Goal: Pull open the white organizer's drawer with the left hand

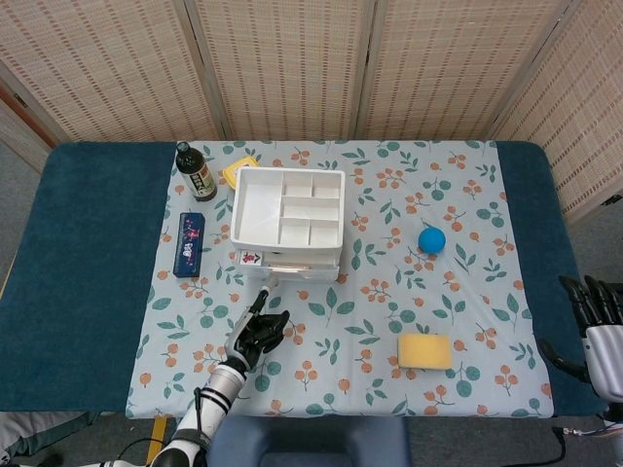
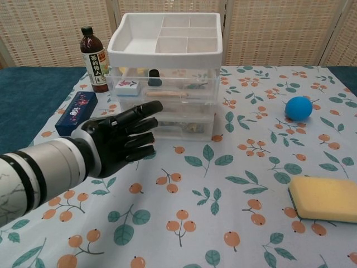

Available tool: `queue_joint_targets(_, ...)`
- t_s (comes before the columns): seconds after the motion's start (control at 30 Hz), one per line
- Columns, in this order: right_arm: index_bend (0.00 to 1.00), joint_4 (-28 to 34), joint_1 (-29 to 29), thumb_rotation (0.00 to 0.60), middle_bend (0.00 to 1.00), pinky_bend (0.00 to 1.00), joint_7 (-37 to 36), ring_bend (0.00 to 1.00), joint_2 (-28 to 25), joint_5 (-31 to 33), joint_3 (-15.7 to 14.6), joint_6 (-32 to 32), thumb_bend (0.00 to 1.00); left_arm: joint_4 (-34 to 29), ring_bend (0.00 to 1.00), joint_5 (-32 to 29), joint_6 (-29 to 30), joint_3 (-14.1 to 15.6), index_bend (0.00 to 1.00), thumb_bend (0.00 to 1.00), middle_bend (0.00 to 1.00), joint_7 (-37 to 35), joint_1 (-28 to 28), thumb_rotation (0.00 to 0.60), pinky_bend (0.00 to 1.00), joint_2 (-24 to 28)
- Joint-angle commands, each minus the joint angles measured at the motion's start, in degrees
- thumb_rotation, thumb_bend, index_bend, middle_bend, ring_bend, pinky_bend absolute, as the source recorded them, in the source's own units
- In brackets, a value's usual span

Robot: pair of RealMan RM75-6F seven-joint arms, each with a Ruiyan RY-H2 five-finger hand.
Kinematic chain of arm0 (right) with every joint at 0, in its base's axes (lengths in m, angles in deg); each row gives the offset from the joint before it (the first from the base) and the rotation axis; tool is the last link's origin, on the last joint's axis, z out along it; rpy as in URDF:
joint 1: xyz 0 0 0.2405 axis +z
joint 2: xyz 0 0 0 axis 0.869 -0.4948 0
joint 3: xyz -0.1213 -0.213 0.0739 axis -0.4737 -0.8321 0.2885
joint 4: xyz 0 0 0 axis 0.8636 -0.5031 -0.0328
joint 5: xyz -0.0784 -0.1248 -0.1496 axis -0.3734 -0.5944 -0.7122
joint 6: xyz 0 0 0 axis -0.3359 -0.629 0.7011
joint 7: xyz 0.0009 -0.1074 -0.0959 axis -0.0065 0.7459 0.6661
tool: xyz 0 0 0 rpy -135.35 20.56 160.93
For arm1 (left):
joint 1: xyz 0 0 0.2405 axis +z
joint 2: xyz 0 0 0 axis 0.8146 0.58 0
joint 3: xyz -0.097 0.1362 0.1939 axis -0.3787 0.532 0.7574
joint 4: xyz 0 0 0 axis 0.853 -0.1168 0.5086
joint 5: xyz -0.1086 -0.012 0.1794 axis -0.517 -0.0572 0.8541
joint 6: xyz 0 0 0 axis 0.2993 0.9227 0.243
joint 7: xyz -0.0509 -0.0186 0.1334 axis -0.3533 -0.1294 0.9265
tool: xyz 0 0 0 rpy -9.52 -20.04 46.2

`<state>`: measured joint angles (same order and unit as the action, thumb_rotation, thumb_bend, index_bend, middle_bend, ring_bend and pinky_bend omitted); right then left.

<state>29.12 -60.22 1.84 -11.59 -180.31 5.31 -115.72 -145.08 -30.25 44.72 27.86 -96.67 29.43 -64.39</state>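
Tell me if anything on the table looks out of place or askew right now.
Only the white organizer stands out: one upper drawer juts forward of the tiers below it, partly open, with small items showing inside. The left hand is open in front of it, holding nothing. The bottle is upright; nothing looks spilled or damaged.
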Motion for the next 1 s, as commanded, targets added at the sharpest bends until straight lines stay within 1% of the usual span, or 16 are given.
queue_joint_targets(0.03, 0.0, -0.1, -0.1, 0.6, 0.1, 0.01, -0.1, 0.0, 0.0, -0.1, 0.0, -0.1, 0.26, -1.2, 0.99, 7.0, 3.8, 2.7, 0.02, 0.4, 0.9, 4.4, 0.9, 0.6, 1.0, 1.5)
queue_joint_targets(0.13, 0.0, -0.2, -0.1, 0.6, 0.1, 0.01, -0.2, 0.0, 0.0, 0.0, 0.0, -0.3, 0.26, -1.7, 0.99, 12.4, 5.1, 4.1, 0.09, 0.4, 0.9, 6.9, 1.2, 0.6, 1.0, 3.3)
queue_joint_targets(0.23, 0.0, -0.3, -0.4, 0.6, 0.1, 0.01, -0.4, 0.0, -0.1, -0.3, 0.1, -0.9, 0.26, -1.2, 0.98, 18.2, 5.2, 5.5, 0.19, 0.4, 0.89, 8.2, 1.4, 0.6, 1.0, 6.1)
queue_joint_targets(0.37, 0.0, -0.6, -0.6, 0.6, 0.1, 0.01, -0.7, 0.0, -0.1, -0.3, 0.1, -1.4, 0.26, -1.8, 0.98, 23.8, 5.9, 7.2, 0.21, 0.4, 0.89, 8.6, 2.2, 0.6, 1.0, 9.4)
queue_joint_targets(0.47, 0.0, -0.9, -0.5, 0.6, 0.1, 0.01, -1.1, 0.0, 0.0, -0.3, 0.1, -1.3, 0.26, -1.1, 0.98, 28.1, 7.2, 8.3, 0.22, 0.4, 0.89, 11.2, 2.1, 0.6, 1.0, 11.3)
queue_joint_targets(0.53, 0.0, -1.1, -0.3, 0.6, 0.1, 0.01, -1.3, 0.0, 0.1, -0.5, 0.2, -1.2, 0.26, 0.1, 0.98, 30.3, 7.7, 8.5, 0.22, 0.4, 0.89, 13.9, 1.4, 0.6, 1.0, 12.3)
queue_joint_targets(0.6, 0.0, -1.2, -0.2, 0.6, 0.1, 0.01, -1.4, 0.0, 0.1, -0.6, 0.2, -1.3, 0.26, 1.6, 0.98, 31.9, 8.0, 8.3, 0.21, 0.4, 0.89, 17.2, 0.5, 0.6, 1.0, 13.2)
queue_joint_targets(0.63, 0.0, -1.2, -0.2, 0.6, 0.1, 0.01, -1.5, 0.0, 0.1, -0.8, 0.3, -1.4, 0.26, 2.8, 0.98, 32.9, 8.3, 8.2, 0.2, 0.4, 0.89, 20.0, -0.2, 0.6, 1.0, 13.7)
queue_joint_targets(0.7, 0.0, -1.3, -0.3, 0.6, 0.1, 0.01, -1.4, 0.0, -0.1, -0.9, 0.3, -1.7, 0.26, 4.8, 0.98, 34.0, 8.2, 8.2, 0.2, 0.4, 0.89, 25.2, -1.5, 0.6, 1.0, 14.5)
queue_joint_targets(0.77, 0.0, -1.3, -0.4, 0.6, 0.1, 0.01, -1.3, 0.0, -0.1, -0.9, 0.5, -2.2, 0.26, 6.4, 0.98, 34.4, 8.3, 8.1, 0.2, 0.4, 0.89, 28.5, -2.4, 0.6, 1.0, 14.8)
queue_joint_targets(0.9, 0.0, -1.3, -0.9, 0.6, 0.1, 0.01, -1.2, 0.0, -0.4, -0.7, 0.8, -3.4, 0.26, 7.7, 0.98, 32.3, 6.3, 8.1, 0.2, 0.4, 0.89, 33.6, -4.3, 0.6, 1.0, 16.0)
queue_joint_targets(1.0, 0.0, -1.1, -1.1, 0.6, 0.1, 0.01, -1.1, 0.0, -0.6, -0.7, 0.7, -3.5, 0.26, 8.7, 0.98, 31.5, 6.9, 7.9, 0.19, 0.4, 0.89, 36.7, -5.2, 0.6, 1.0, 15.7)
